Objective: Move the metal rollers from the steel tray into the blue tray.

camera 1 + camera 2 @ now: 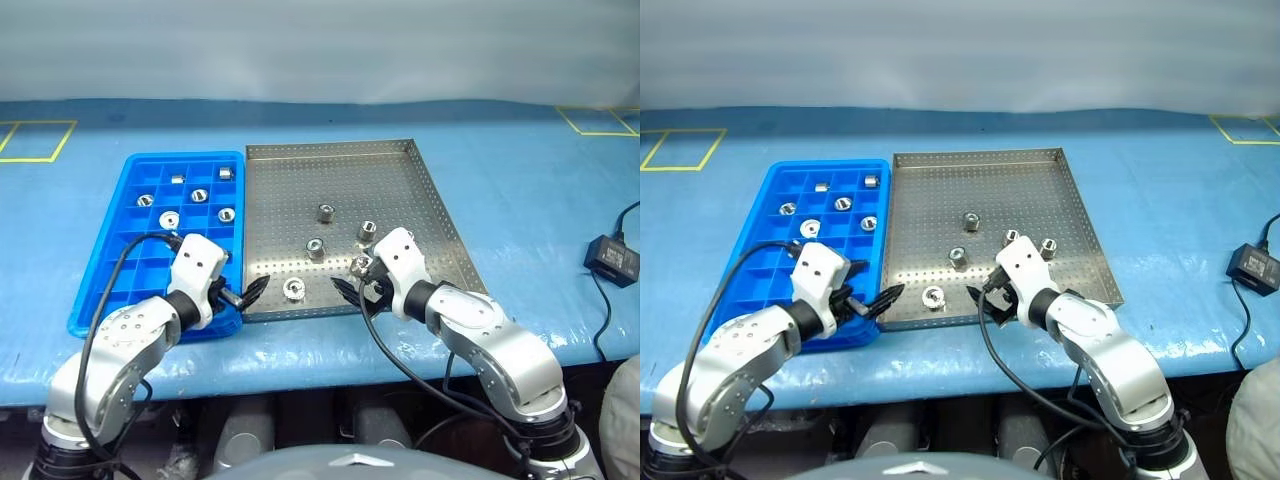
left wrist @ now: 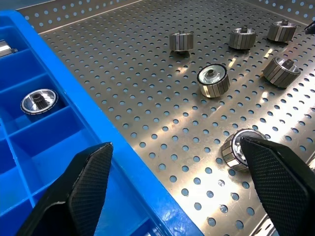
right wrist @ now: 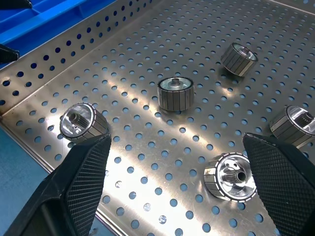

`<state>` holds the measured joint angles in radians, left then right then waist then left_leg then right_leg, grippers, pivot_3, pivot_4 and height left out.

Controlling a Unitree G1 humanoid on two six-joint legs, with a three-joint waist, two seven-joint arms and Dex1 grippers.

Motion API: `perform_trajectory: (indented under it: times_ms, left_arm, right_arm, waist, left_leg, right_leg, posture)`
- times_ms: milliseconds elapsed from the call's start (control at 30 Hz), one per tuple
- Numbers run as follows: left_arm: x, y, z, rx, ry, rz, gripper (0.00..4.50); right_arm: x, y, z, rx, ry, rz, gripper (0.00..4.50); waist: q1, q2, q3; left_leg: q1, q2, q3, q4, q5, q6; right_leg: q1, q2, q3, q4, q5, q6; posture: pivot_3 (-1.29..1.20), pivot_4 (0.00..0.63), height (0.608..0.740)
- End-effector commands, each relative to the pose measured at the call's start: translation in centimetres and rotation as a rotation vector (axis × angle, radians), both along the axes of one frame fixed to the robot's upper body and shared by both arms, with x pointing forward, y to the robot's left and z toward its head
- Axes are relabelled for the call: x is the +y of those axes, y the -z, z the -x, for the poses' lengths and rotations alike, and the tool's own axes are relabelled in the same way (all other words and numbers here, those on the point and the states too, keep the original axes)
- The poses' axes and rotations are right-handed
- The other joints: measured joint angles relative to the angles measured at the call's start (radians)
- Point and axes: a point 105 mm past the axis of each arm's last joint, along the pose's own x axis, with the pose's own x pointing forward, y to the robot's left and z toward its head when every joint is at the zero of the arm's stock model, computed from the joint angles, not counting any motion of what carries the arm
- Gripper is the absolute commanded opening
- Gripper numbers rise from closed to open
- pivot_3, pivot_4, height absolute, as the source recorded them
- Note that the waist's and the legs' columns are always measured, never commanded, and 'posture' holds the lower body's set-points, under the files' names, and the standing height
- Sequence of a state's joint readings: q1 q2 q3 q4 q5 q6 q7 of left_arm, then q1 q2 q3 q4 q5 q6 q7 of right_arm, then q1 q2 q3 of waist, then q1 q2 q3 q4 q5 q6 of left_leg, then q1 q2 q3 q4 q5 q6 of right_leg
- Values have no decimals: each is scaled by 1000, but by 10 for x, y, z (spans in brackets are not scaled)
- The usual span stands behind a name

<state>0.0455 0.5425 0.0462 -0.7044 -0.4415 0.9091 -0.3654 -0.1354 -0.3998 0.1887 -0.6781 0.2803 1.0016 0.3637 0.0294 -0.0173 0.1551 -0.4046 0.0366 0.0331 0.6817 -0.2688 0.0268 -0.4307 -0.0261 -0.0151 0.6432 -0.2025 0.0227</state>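
The steel tray (image 1: 430,200) lies in the middle of the blue table, with the blue tray (image 1: 120,265) against its left side. Several metal rollers lie loose on the perforated floor, among them one (image 1: 293,289) near the front rim and one (image 1: 325,212) further back. Several more rollers (image 1: 199,195) sit in compartments at the far end of the blue tray. My left gripper (image 1: 250,292) is open at the seam between the two trays, one finger (image 2: 83,191) over the blue tray, the other by a roller (image 2: 238,147). My right gripper (image 3: 177,140) is open and empty, low over the steel tray's front right part.
A black power adapter (image 1: 612,258) with its cable lies on the table at the far right. Yellow tape marks (image 1: 35,140) sit at the far corners. The table's front edge runs just behind both wrists.
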Motion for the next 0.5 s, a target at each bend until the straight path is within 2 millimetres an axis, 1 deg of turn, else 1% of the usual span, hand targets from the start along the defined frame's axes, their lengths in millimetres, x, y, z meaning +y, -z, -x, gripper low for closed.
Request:
perform_trajectory:
  times_ms: [33, 500]
  left_arm:
    - [-7, -12, 2, -54, 31, 0, 4500]
    - [-10, -11, 3, -45, 40, 17, 4500]
  right_arm:
    - [3, -13, -2, -63, -8, -16, 4490]
    - [0, -10, -3, -64, 11, 0, 4490]
  waist:
    - [0, 0, 0]
    - [0, 0, 0]
  left_leg:
    - [0, 0, 0, 0, 0, 0]
    - [0, 0, 0, 0, 0, 0]
  right_leg:
    - [0, 0, 0, 0, 0, 0]
    - [0, 0, 0, 0, 0, 0]
  posture:
    - [99, 150, 740]
    - [95, 150, 740]
